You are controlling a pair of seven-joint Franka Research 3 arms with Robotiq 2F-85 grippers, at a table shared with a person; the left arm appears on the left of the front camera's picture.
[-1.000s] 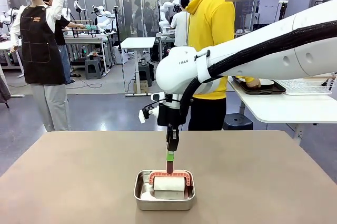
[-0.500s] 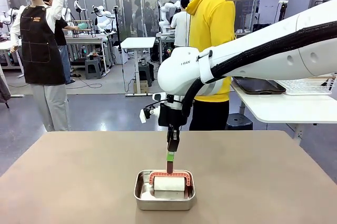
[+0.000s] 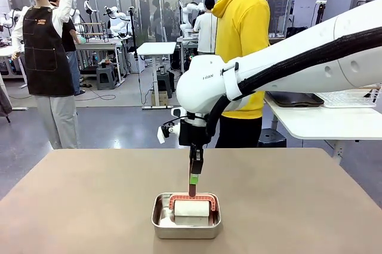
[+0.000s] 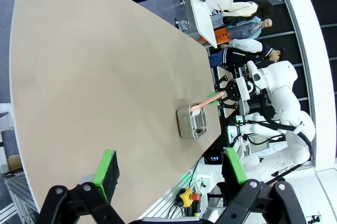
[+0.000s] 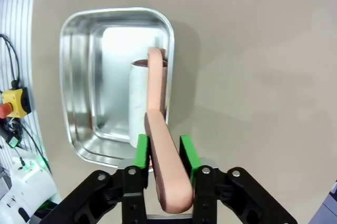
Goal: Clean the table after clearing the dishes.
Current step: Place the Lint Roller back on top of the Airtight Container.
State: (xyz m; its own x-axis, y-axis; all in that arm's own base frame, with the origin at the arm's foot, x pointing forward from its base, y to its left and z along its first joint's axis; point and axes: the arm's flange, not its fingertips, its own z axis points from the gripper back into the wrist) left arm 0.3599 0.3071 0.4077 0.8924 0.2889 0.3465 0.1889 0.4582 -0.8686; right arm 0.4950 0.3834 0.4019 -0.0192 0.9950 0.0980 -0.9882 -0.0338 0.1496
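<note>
Table [image 3: 89,206] bears a steel pan [image 3: 186,225] holding a white roller [image 3: 191,208]

1. Right arm [image 3: 286,66]: glossy white rounded shell; a black corrugated cable runs along its length, held by a white strap near the joint. Small dark lettering on the joint housing, too small to read.
2. Right wrist section: black, with a small white module on one side.
3. Right gripper [image 5: 160,147]: matte black linkage with visible pivot screws; bright green pads on both fingers [image 5: 141,150].
4. Left gripper [image 4: 171,168]: same black build, round pivot bolts, green pads.
5. Person [image 3: 242,39]: yellow hooded sweatshirt, dark trousers.
</note>
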